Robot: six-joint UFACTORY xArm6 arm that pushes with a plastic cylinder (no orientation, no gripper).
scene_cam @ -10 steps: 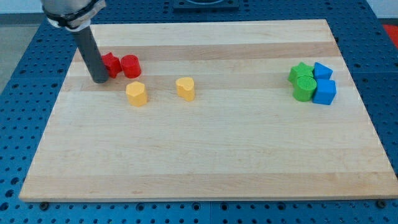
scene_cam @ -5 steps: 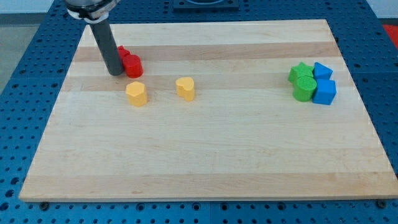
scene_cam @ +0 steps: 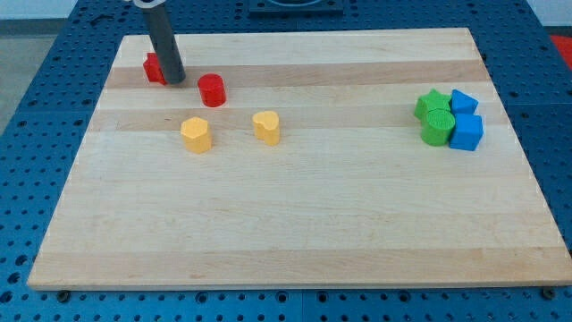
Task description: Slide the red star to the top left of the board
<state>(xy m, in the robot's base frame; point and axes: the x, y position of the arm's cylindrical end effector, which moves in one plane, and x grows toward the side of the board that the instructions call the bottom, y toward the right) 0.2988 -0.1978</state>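
The red star (scene_cam: 154,67) lies near the top left of the wooden board (scene_cam: 295,241), partly hidden behind the dark rod. My tip (scene_cam: 173,80) rests on the board just to the right of the star, touching or nearly touching it. A red cylinder (scene_cam: 211,90) stands apart, to the lower right of my tip.
Two yellow blocks (scene_cam: 196,135) (scene_cam: 266,127) sit below the red cylinder. At the right edge is a tight cluster: a green star (scene_cam: 433,102), a green cylinder (scene_cam: 438,127) and two blue blocks (scene_cam: 464,101) (scene_cam: 466,131).
My tip has moved up and to the right. The red star has slid up toward the top left corner. The red cylinder has shifted right and is now separate from the star.
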